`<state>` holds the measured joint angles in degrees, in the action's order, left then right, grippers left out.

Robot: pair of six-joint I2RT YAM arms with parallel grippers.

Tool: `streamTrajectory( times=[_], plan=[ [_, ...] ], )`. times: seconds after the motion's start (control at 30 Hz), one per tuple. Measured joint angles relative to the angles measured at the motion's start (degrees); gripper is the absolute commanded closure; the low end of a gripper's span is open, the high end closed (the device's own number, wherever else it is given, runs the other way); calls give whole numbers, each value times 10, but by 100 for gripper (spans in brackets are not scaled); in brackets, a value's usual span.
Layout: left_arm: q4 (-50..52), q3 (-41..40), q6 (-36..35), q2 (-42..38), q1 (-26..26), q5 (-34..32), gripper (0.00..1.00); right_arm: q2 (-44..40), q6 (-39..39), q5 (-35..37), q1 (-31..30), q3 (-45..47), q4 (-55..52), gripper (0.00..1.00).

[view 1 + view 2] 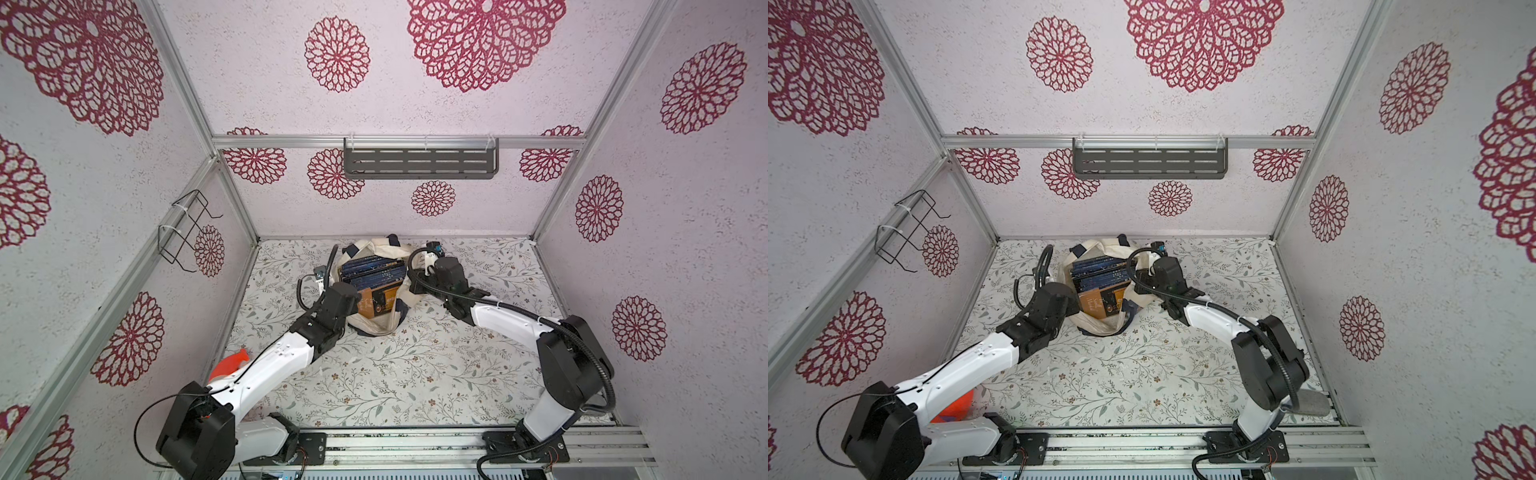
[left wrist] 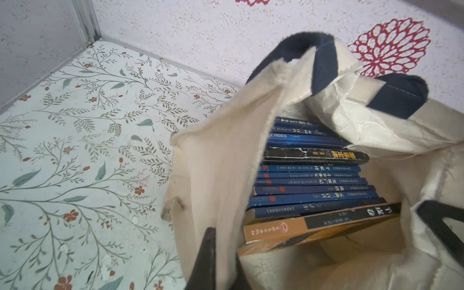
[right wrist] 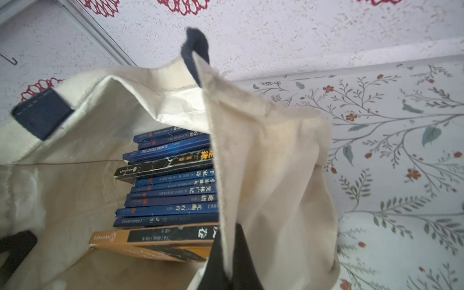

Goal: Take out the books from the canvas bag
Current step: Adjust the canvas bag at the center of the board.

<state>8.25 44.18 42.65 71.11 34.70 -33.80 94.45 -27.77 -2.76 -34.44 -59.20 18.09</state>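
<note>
Cloth partly hides the jaws; left gripper (image 2: 224,247) and right gripper (image 3: 228,242) each pinch the rim of the canvas bag (image 2: 226,163), books (image 2: 313,190) stacked between them.

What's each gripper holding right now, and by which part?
Both hold the canvas bag by its mouth rim: left gripper pinches one side's edge, right gripper the opposite. The books are ungripped.

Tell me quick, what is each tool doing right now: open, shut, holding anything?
Left tool: shut, pinching the bag rim.
Right tool: shut, pinching the bag's opposite rim.
</note>
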Motion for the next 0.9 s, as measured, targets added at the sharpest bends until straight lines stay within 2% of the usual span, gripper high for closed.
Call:
streamTrajectory(
  times=[0.2, 0.43, 0.73, 0.9],
  plan=[
    [-57, -112, 29, -40, 57, -23, 100, -61, -30, 18, 0, 134, 82, 100],
    [-136, -200, 26, -65, 96, -10, 100, -89, -80, 54, -7, 207, 127, 100],
    [-172, -236, -4, -81, 108, 20, 100, -74, -166, 115, -19, 313, 234, 100],
    [-179, -235, -21, -86, 109, 14, 100, -34, -195, 164, -42, 309, 276, 100]
  ],
)
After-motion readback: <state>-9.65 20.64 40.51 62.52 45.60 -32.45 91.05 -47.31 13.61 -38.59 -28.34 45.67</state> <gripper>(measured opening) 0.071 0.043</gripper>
